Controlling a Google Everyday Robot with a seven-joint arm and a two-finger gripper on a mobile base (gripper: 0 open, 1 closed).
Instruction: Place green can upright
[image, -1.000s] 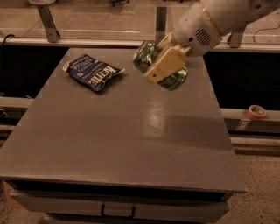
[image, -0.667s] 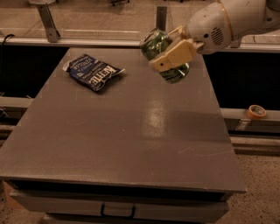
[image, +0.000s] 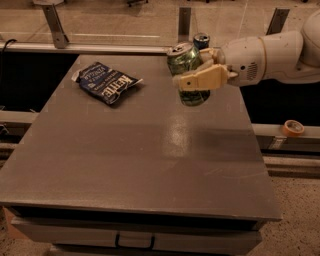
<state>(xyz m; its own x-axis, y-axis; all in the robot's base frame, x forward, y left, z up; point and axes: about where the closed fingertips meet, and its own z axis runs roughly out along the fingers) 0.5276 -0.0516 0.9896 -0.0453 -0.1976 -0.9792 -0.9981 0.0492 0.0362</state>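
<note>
The robot's gripper (image: 194, 70) reaches in from the right and clamps its two fingers (image: 205, 79) around the green can (image: 181, 61), held almost upright with a slight tilt, top up, low over the far right part of the table (image: 150, 165). A blue can (image: 201, 40) stands just behind; a chip bag (image: 106, 82) lies to the left, well apart.

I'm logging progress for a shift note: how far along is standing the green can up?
Done: the green can is grasped and nearly upright, silver top up. In hand: the gripper, shut on it, holds it at the far right of the table, in front of a blue can. Left: set its base flat and release. The can does not touch the table.
</note>
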